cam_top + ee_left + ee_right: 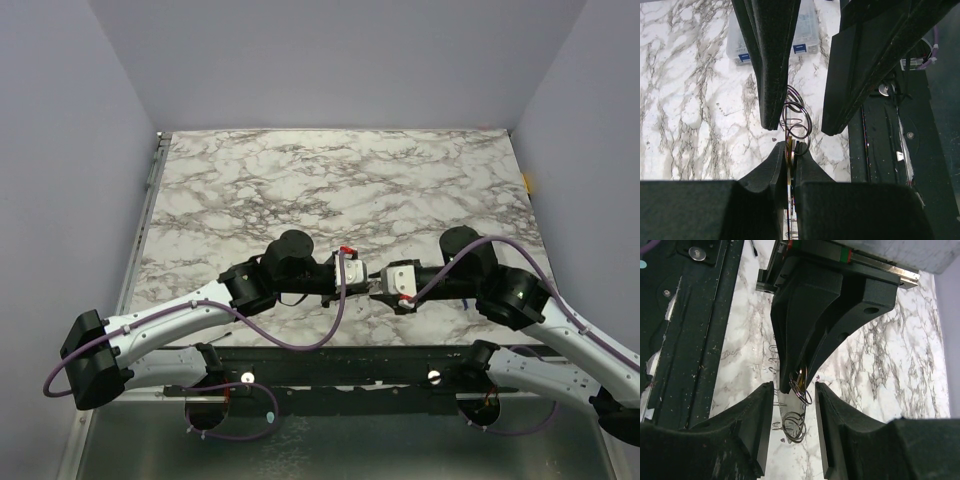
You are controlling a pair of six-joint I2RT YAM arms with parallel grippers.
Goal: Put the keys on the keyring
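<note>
Left fingers [765,175] around key [789,151], keyring [798,120] beyond

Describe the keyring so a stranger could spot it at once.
Look to the near middle of the marble table, where the two arms meet tip to tip. There the keyring sits just beyond the left gripper's tip: thin grey wire loops, the only metal coils between black jaws.

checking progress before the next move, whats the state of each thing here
left gripper, shut on the key
right gripper, open, straddling the keyring
key, pinched edge-on, off the table
keyring, loops at the left gripper's tip, ungripped by the right; threaded or not, cannot tell
clear box, lying on the table
</note>
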